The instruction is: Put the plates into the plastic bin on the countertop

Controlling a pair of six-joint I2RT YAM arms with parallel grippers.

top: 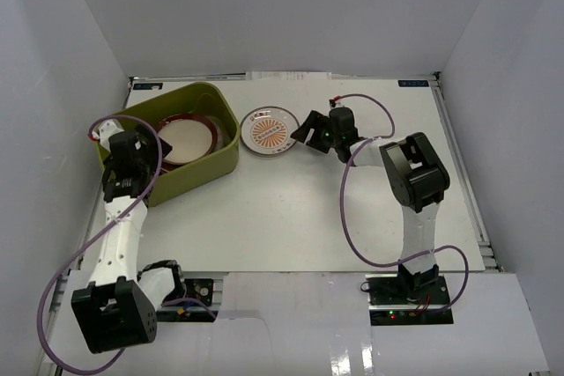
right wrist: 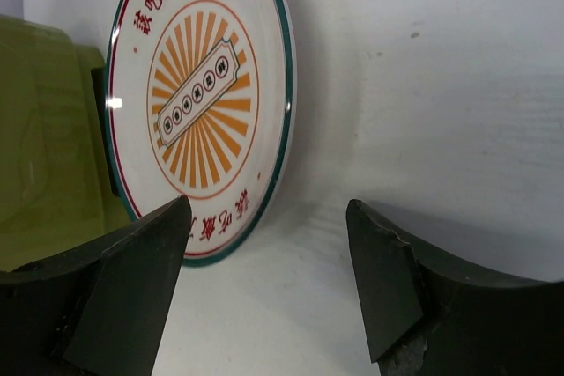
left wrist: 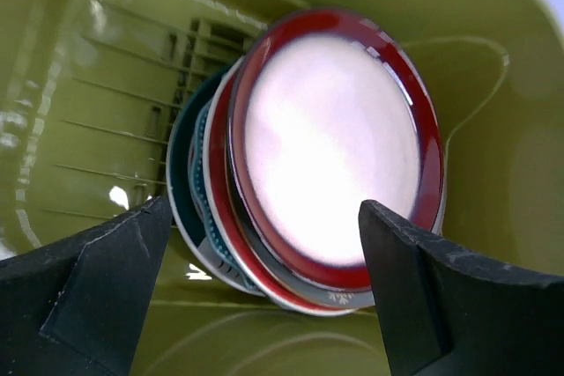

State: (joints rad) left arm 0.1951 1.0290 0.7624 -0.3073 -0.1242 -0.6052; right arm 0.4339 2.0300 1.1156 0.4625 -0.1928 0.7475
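The olive-green plastic bin (top: 216,160) stands at the back left of the white countertop (top: 291,217). Inside it lies a stack of several plates, the red-rimmed cream plate (top: 187,140) on top; the left wrist view shows it (left wrist: 330,143) above red, grey and teal rims. The orange sunburst plate (top: 269,130) lies flat on the countertop just right of the bin, also in the right wrist view (right wrist: 198,103). My left gripper (left wrist: 264,297) is open and empty over the bin's near side. My right gripper (top: 307,132) is open and empty, just right of the sunburst plate.
White walls enclose the countertop on three sides. The bin's wall (right wrist: 44,156) shows just left of the sunburst plate. The right arm's purple cable (top: 352,217) loops over the countertop's middle right.
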